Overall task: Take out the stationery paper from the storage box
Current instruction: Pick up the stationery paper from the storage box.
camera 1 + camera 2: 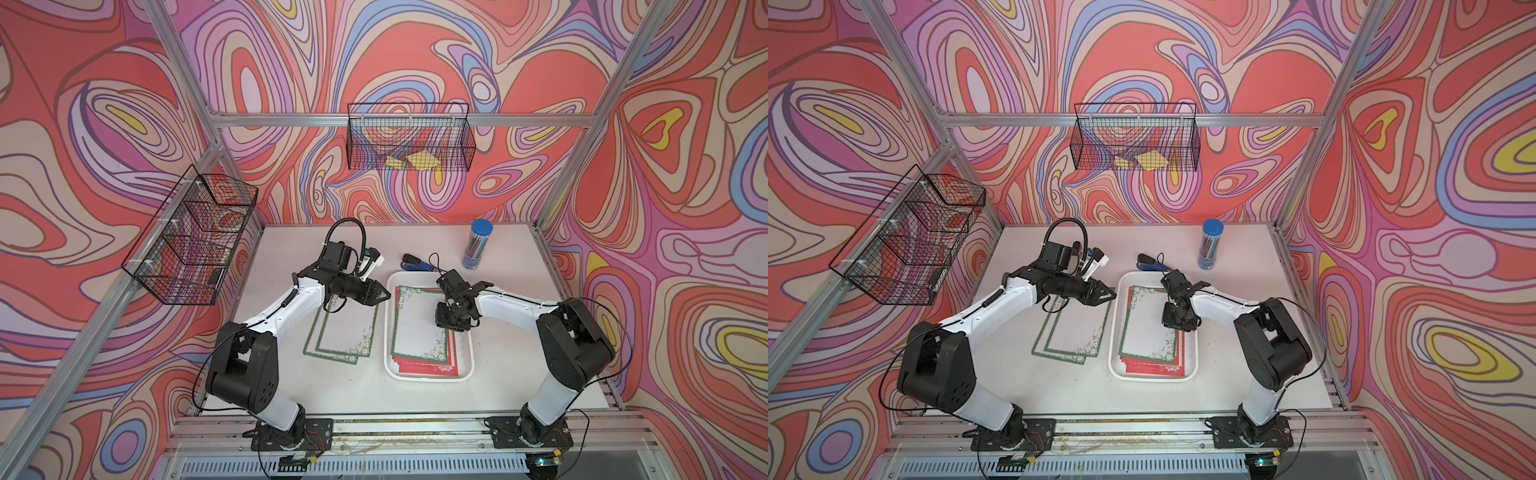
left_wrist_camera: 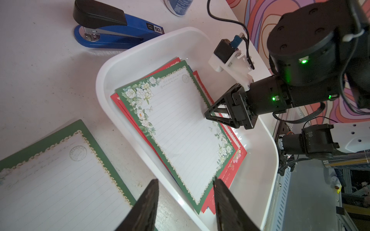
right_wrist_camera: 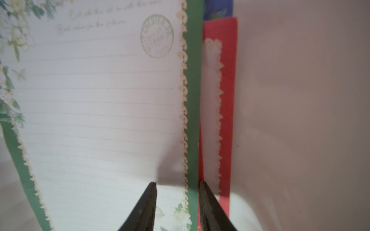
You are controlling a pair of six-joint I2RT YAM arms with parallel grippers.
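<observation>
The storage box (image 1: pixel 466 353) is a white tray at mid-table, seen in both top views (image 1: pixel 1190 353). Its stack of stationery paper has a green-bordered sheet (image 1: pixel 415 328) on top and red ones (image 1: pixel 428 368) below. My right gripper (image 1: pixel 448 326) points down into the box. Its jaws are open and straddle the green sheet's (image 3: pixel 100 100) right edge, beside a red sheet (image 3: pixel 228 80). My left gripper (image 1: pixel 384 296) hovers open and empty by the box's far left corner. Two green-bordered sheets (image 1: pixel 345 332) lie on the table to the left of the box.
A blue stapler (image 1: pixel 417 264) lies just behind the box. A clear pen tube with a blue cap (image 1: pixel 477 245) stands at the back right. One black wire basket (image 1: pixel 409 137) on the back wall holds yellow notes (image 1: pixel 419 160). Another wire basket (image 1: pixel 191 237) hangs on the left wall.
</observation>
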